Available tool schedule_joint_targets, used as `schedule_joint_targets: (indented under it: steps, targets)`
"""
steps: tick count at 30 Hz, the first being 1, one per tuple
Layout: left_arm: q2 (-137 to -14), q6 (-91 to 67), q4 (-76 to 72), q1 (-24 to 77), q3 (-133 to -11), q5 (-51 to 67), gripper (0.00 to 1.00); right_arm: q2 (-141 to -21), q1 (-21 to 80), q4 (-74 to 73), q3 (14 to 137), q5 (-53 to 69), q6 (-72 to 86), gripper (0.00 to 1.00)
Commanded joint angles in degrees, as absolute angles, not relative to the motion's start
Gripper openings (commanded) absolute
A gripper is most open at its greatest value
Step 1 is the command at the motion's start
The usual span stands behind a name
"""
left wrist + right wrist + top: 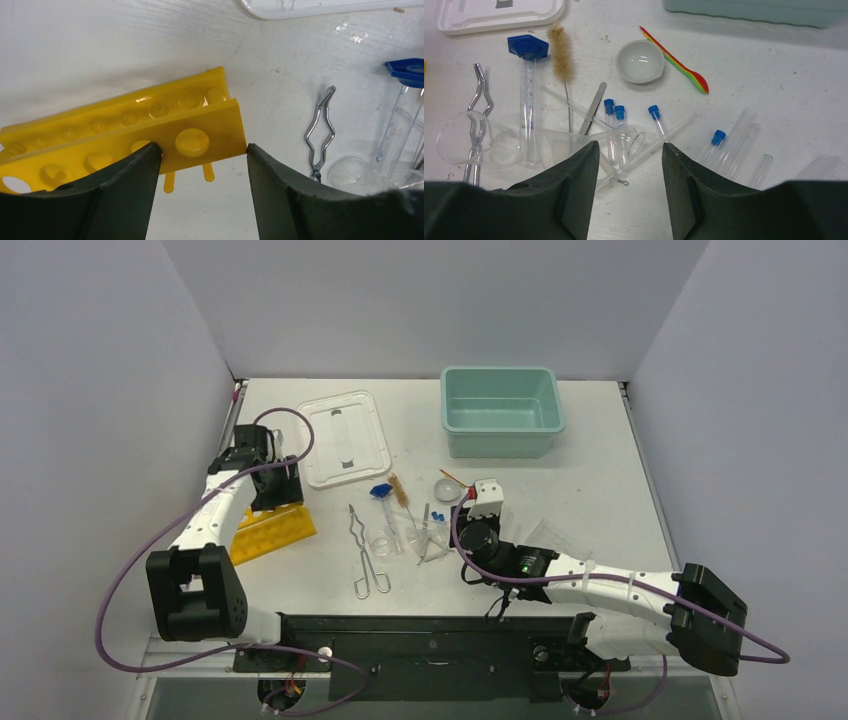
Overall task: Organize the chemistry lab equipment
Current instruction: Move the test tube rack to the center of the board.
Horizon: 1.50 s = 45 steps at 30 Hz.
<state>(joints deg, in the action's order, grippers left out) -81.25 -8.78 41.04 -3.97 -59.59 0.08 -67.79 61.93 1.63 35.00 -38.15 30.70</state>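
Observation:
The yellow holed rack [150, 120] lies tilted on the table at the left [272, 530]. My left gripper [202, 150] stands open over its right end: one fingertip overlaps a hole, the other sits at the rack's corner. My right gripper [630, 147] hangs open above a heap of clear glass tubes [736, 145] and blue-capped vials [614, 112], with nothing between its fingers. Near it lie the tan-bristled brush [560, 52], the round dish [640, 61], a beaker [461, 145] and the metal tongs [478, 115].
The teal tub [500, 410] stands at the back right and the white lid [343, 437] lies at the back left. A blue-based measuring cylinder [528, 100], metal tweezers [591, 107] and a rainbow-coloured spoon [679, 62] lie among the glassware.

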Motion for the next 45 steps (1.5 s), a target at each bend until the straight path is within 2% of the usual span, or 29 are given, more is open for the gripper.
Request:
schedule_joint_targets:
  steps: [1, 9, 19, 23, 26, 27, 31, 38, 45]
  targets:
    - [-87.6, -4.9, 45.1, -2.8, -59.0, 3.6, 0.59, -66.5, 62.2, 2.3, 35.0, -39.6, 31.1, 0.45]
    - [-90.6, -5.7, 43.9, 2.9, -60.4, 8.1, 0.59, -65.2, 62.2, 1.0, 35.1, -40.7, 30.7, 0.45]
    - [-92.5, -12.4, 42.4, 8.3, -61.7, 20.6, 0.62, -64.6, 62.2, 0.2, 34.7, -41.6, 30.8, 0.45]
    - [-92.5, -13.8, 42.0, 8.9, -61.2, 24.8, 0.66, -65.6, 62.1, -1.5, 35.7, -42.0, 31.0, 0.45]
    - [-91.4, -13.9, 43.0, 8.7, -62.0, 26.2, 0.75, -67.3, 62.2, -2.1, 37.4, -41.6, 31.2, 0.45]
    - [-91.0, -13.8, 44.0, 8.4, -62.3, 26.7, 0.77, -68.4, 62.1, -2.2, 38.5, -41.2, 31.2, 0.45]
    - [-87.7, -12.1, 48.3, 4.0, -64.5, 29.6, 0.99, -73.8, 62.0, -2.5, 44.1, -38.5, 30.2, 0.45]
    - [-82.4, -3.8, 62.2, -3.1, -72.2, 33.1, 0.97, -87.7, 61.5, -4.6, 58.3, -30.2, 28.3, 0.39]
    - [-76.1, 1.3, 64.8, -3.9, -74.1, 27.8, 0.97, -103.1, 59.6, -9.3, 73.4, -19.9, 28.4, 0.34]
